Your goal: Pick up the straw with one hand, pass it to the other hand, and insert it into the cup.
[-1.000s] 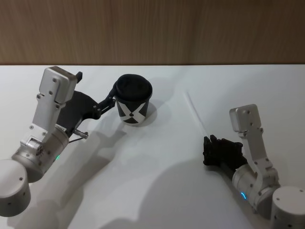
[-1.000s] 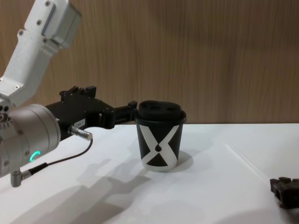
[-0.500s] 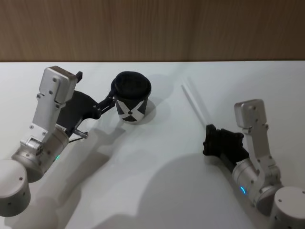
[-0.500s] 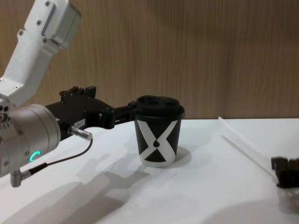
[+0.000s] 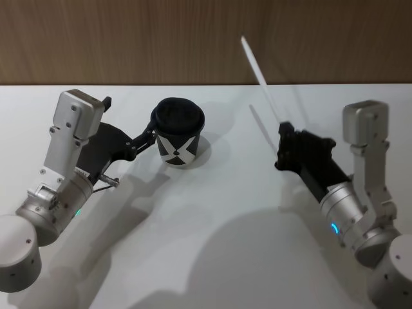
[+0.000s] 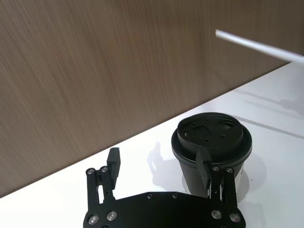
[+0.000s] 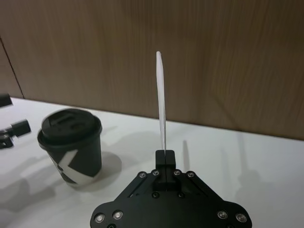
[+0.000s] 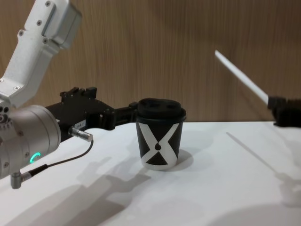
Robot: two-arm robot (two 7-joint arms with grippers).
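White table beneath cup, wooden wall

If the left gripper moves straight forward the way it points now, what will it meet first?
Most likely the cup: one finger of the open left gripper points straight at its side, very close.

bright overhead light is falling on the white tabletop, throwing broad, soft grey shadows toward its near edge and beside the cup; the straw is casting a thin, faint one.
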